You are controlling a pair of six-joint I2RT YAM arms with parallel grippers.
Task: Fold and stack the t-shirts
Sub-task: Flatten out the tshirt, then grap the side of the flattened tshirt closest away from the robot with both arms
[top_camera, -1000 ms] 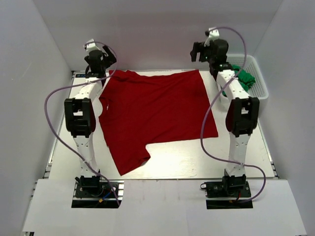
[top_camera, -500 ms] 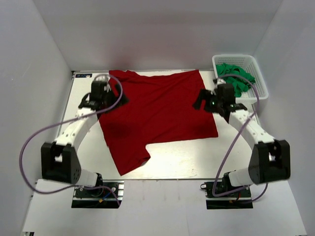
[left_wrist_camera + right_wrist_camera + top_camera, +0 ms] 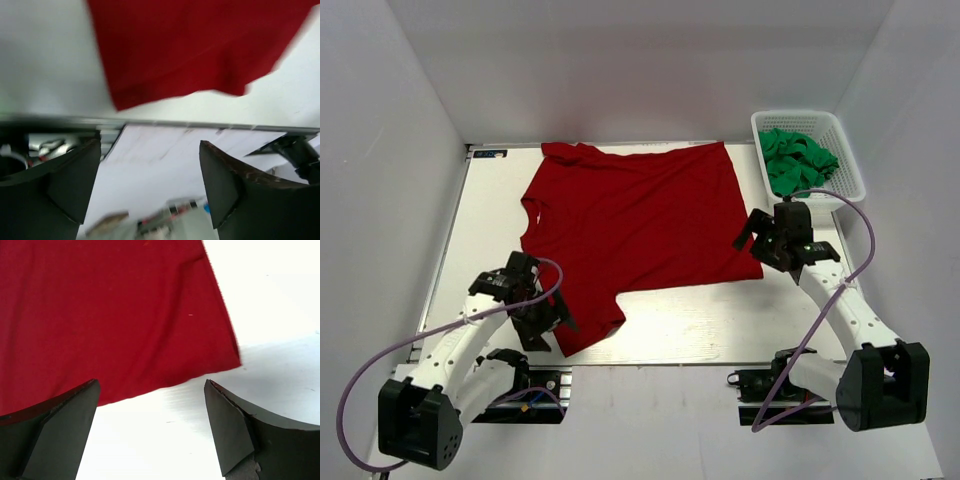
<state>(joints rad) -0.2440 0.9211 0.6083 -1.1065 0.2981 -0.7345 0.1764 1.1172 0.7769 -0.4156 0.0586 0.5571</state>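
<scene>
A deep red t-shirt [image 3: 630,225] lies spread flat on the white table [image 3: 480,230], with one sleeve pointing to the near left. Bright green t-shirts [image 3: 798,160] are piled in the white basket [image 3: 848,165] at the far right. My left gripper [image 3: 552,328] is open and empty, low beside the shirt's near-left sleeve. In the left wrist view [image 3: 150,185] the red cloth [image 3: 200,45] lies beyond the fingertips. My right gripper [image 3: 748,232] is open and empty at the shirt's right near corner. In the right wrist view [image 3: 150,435] the shirt's edge [image 3: 115,315] lies just ahead.
The table's metal front edge [image 3: 160,124] runs across the left wrist view, with the arm base below it. White walls enclose the table on three sides. A bare strip of table [image 3: 700,320] lies between the shirt and the front edge.
Both arms have swung down from the far side. The left gripper came to the shirt's near-left sleeve. The right gripper came down to the shirt's right near corner.
</scene>
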